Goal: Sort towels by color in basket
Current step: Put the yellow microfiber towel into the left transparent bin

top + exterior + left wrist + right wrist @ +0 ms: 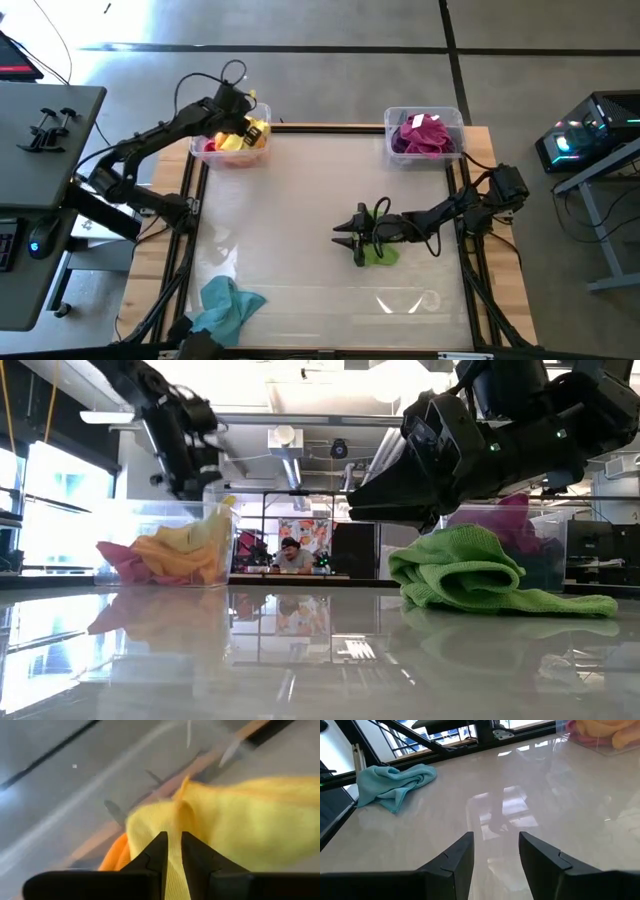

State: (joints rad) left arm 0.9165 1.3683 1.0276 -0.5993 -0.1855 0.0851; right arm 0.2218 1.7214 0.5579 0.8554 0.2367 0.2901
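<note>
My left gripper (171, 851) hangs over the clear bin at the table's far left (232, 150), shut on the yellow towel (240, 825). An orange towel (114, 856) and a pink one (125, 565) lie in that bin. My right gripper (495, 851) is open, low over the table right of centre, with bare tabletop between its fingers. The lime green towel (380, 253) lies crumpled on the table under that gripper's body, behind the fingertips. The teal towel (226, 305) lies bunched near the table's near left edge. Magenta and purple towels (424, 135) fill the far right bin. My left gripper pinches a raised fold of the yellow towel (172, 822) between its two fingers (159, 854), coming from above and slanting down into the bin. Most of the towel spreads out beyond the fingertips, over the other towels in the bin (190, 550).
Two clear bins stand at the table's far edge, one left and one right (452, 120). The middle of the glossy tabletop (300, 220) is bare. A desk (40, 120) stands left of the table, and a person sits far off in the room behind (292, 555).
</note>
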